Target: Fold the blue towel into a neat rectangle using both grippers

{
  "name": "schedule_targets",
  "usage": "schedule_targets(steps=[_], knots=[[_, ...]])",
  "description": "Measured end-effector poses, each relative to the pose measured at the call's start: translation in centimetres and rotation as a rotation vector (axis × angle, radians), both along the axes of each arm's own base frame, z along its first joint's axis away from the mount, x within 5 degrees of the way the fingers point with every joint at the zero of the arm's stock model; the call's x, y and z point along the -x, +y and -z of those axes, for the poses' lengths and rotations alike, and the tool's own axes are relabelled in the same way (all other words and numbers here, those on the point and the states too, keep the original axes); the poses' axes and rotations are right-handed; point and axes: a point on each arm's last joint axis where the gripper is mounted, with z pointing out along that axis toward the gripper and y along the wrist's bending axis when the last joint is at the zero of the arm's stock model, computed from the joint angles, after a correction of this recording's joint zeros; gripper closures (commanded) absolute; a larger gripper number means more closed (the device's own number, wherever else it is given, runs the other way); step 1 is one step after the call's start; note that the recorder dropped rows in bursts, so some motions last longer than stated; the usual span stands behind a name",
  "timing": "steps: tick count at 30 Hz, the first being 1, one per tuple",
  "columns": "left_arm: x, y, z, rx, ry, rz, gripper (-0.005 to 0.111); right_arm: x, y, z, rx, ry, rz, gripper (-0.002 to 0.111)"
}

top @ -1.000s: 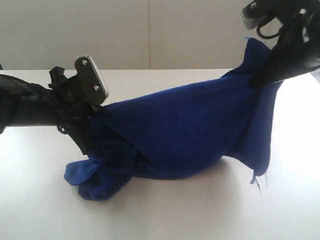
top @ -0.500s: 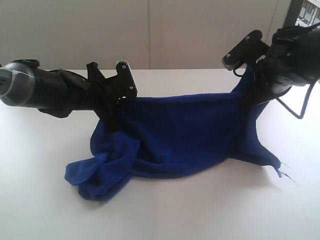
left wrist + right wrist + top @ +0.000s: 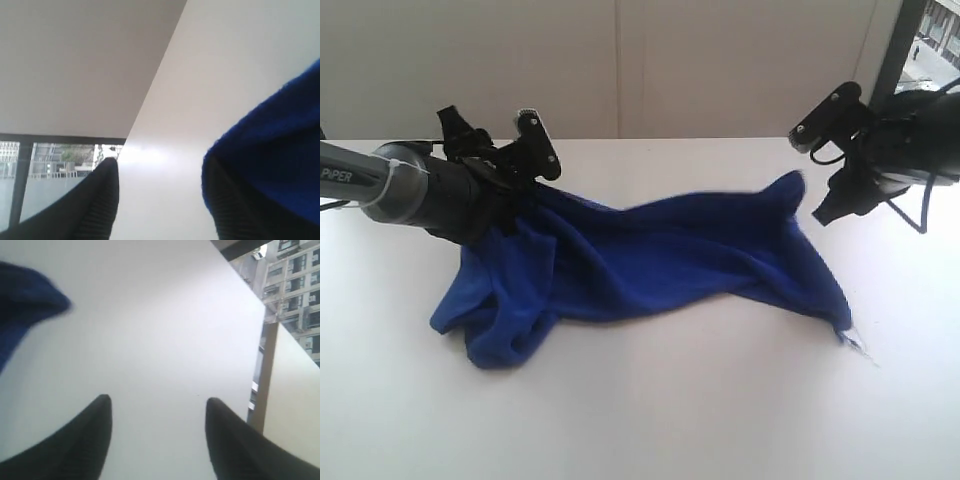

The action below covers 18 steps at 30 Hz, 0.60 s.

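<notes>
Black left arm (image 3: 420, 195), at nine o'clock, bears white "PIPER" lettering (image 3: 335, 176); right gripper (image 3: 806, 180), at three o'clock, shows a screwed black plate (image 3: 828, 115) and looped cable (image 3: 910, 215).

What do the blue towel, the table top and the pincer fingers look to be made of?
Blue towel: soft fuzzy cloth, probably microfibre; matte nap, limp folds.
Table top: hard, smooth white, perhaps laminate; slight sheen.
Left pincer fingers: black, finely ribbed, likely plastic or rubber.
</notes>
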Motion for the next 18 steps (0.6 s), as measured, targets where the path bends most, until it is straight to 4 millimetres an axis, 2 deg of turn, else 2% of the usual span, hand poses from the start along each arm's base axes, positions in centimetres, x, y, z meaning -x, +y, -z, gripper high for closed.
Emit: schedule_targets(steps=[4, 6, 8, 14, 18], knots=[[0.3, 0.3, -0.8, 0.065, 0.008, -0.048, 0.051, -0.4, -0.5, -1.1, -0.012, -0.050, 0.081, 0.051], [0.5, 0.2, -1.3, 0.108, 0.020, -0.041, 0.051, -0.2, -0.5, -1.5, -0.057, -0.066, 0.120, 0.057], [0.6, 0.0, -1.8, 0.139, 0.029, -0.026, 0.051, 0.2, -0.3, -2.0, -0.118, -0.065, 0.142, 0.069], [0.8, -0.4, -2.9, 0.165, 0.021, 0.016, 0.051, 1.4, 1.8, -2.9, -0.269, 0.080, -0.054, 0.105], [1.1, -0.5, -5.0, 0.211, -0.016, 0.009, 0.052, 2.2, 3.5, -2.3, -0.369, 0.219, -0.176, 0.108]])
